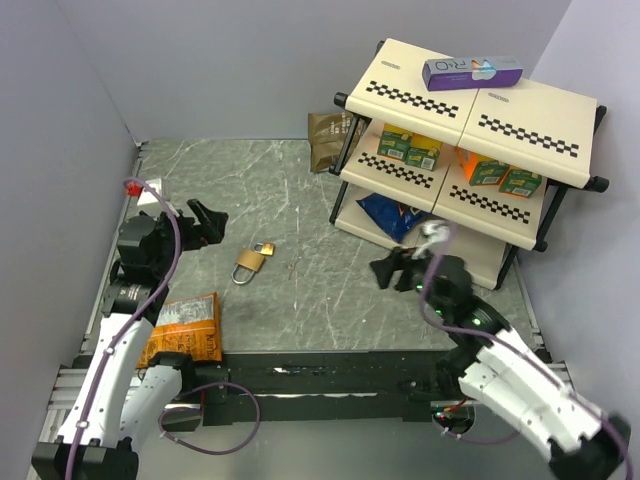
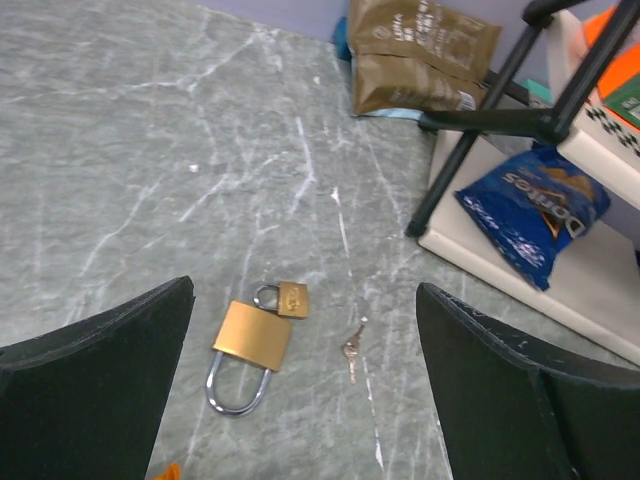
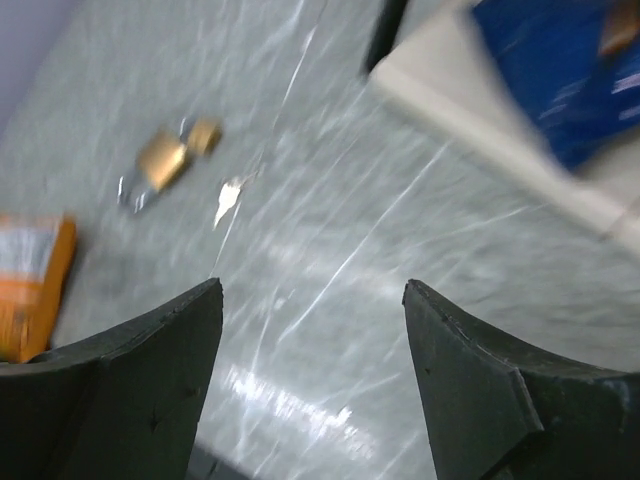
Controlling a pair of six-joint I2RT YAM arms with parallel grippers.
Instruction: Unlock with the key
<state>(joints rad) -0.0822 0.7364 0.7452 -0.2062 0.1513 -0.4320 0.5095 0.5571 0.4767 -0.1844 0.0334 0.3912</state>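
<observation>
Left tool wide, facing key, right tool wide

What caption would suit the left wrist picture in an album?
Open left gripper hovers above a brass padlock and the tiny key lying beside it.

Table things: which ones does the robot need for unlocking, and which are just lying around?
Needed:
- tiny silvery metal key
- brass padlock with silver shackle

Just lying about:
- orange snack bag
- blue crisp bag
- brown foil pouch
- purple box on the cream checkered shelf rack
</observation>
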